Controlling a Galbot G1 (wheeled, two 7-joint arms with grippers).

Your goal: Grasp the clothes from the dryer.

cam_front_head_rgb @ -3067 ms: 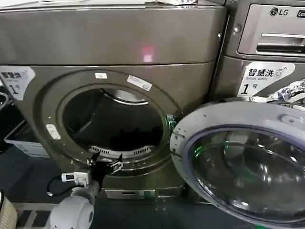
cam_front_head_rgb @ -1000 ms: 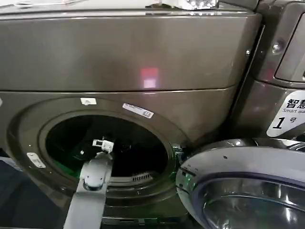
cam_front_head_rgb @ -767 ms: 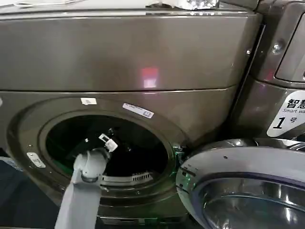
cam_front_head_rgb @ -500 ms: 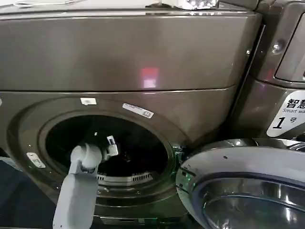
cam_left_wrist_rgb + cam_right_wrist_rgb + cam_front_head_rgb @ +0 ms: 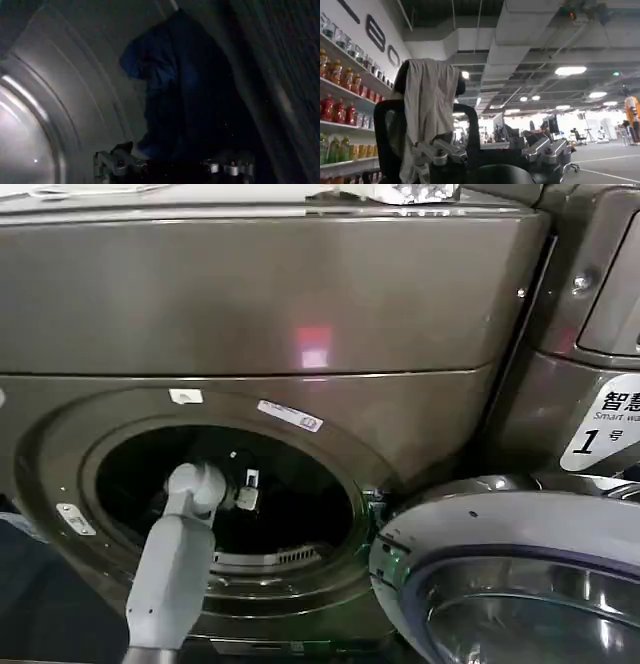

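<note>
Dark blue cloth (image 5: 172,85) slumped deep inside dryer (image 5: 250,304) drum, soft/light/floppy, best pinched at a bunched fold w/ left gripper (image 5: 172,167), jaws spread wide, holding nothing.

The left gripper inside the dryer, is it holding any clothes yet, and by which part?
Nothing yet. The left gripper is open inside the dryer, with the dark blue garment ahead of its fingers.
</note>
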